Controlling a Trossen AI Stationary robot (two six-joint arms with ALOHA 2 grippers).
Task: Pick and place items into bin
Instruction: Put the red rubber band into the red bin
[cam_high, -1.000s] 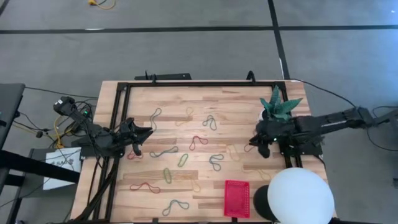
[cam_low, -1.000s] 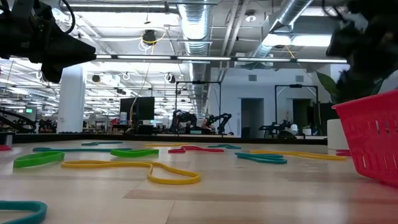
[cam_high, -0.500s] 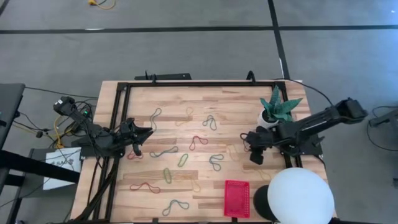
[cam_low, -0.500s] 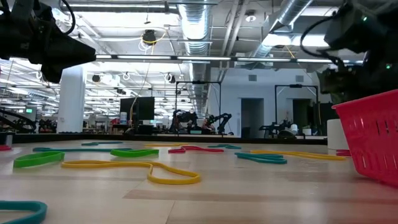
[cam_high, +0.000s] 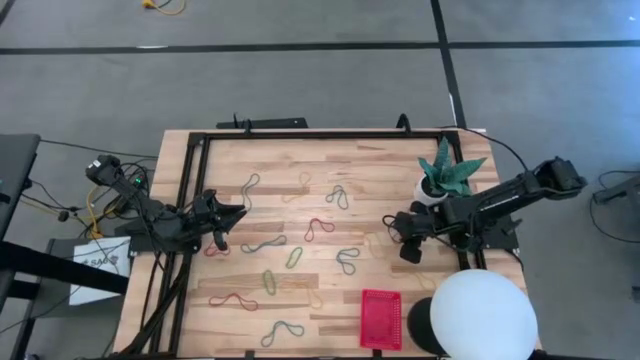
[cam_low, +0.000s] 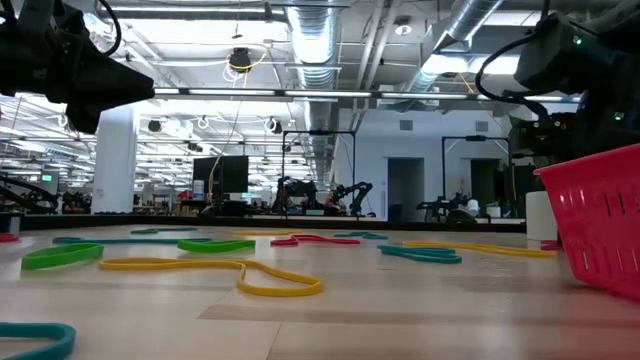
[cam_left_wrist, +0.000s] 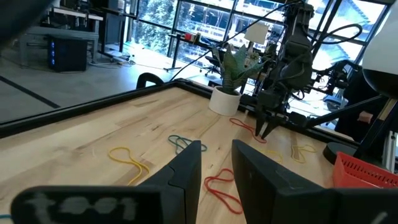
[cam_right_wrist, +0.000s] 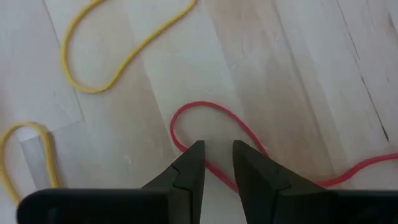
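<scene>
Looking down from the high view, my right gripper (cam_high: 405, 240) hangs near the worktop's right edge, beside the white pot with the green plant (cam_high: 441, 176); my left gripper (cam_high: 226, 222) waits near the left edge. The small red mesh plastic bin (cam_high: 381, 319) sits at the near edge. In the right wrist view, my right fingers (cam_right_wrist: 191, 167) are slightly spread just above a thin red rubber-band loop (cam_right_wrist: 217, 112). In the left wrist view, my left fingers (cam_left_wrist: 188, 171) are slightly spread, holding nothing.
</scene>
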